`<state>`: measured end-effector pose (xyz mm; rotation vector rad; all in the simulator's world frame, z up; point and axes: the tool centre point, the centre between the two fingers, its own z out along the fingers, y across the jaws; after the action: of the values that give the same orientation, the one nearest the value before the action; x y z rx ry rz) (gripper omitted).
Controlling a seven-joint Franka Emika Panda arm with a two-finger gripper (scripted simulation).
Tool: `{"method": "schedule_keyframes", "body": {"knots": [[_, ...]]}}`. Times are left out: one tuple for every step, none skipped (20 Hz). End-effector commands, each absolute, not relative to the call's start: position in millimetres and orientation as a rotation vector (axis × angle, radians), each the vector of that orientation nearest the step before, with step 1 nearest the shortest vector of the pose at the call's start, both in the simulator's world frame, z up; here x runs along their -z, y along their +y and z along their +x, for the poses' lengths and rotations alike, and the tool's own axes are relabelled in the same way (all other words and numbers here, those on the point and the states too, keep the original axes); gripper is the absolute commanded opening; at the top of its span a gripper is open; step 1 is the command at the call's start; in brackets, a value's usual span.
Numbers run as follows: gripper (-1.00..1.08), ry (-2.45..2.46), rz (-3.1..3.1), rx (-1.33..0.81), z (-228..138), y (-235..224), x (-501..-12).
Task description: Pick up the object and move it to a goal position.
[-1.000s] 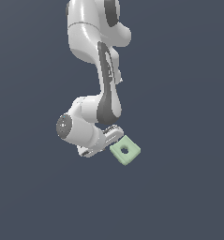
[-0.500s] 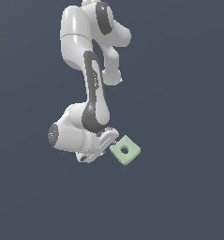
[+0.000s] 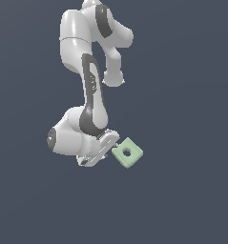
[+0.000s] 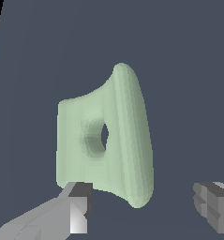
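The exterior view stands well back from the arm (image 3: 89, 86) and takes it in almost whole, from the upper links down to the wrist, against a plain dark blue-grey ground. The green block (image 3: 127, 152) sits small just beside the wrist, towards the exterior view's right. The wrist view rides on the arm and looks out along the gripper (image 4: 146, 208), very near: the same block (image 4: 108, 140) fills the middle of its picture, with two grey fingertips (image 4: 78, 206) at the edge. Both views share the block and that dark ground.
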<state>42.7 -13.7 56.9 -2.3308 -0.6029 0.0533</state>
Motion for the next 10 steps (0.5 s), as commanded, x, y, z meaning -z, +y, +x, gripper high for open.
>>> {"method": "schedule_keyframes", "body": {"knots": [[0.68, -0.604, -2.33, -0.053, 42, -11, -55], [0.68, -0.604, -2.329, -0.053, 41, -9, -52], [0.68, -0.604, -2.329, -0.053, 41, -7, -50], [0.68, -0.605, -2.328, -0.052, 40, -4, -46], [0.68, -0.605, -2.328, -0.052, 39, -1, -43], [0.68, -0.606, -2.327, -0.052, 38, 1, -40], [0.68, -0.606, -2.327, -0.051, 37, 3, -38], [0.68, -0.606, -2.327, -0.051, 37, 5, -37], [0.68, -0.606, -2.326, -0.051, 36, 5, -36], [0.68, -0.606, -2.326, -0.051, 36, 6, -36]]}}
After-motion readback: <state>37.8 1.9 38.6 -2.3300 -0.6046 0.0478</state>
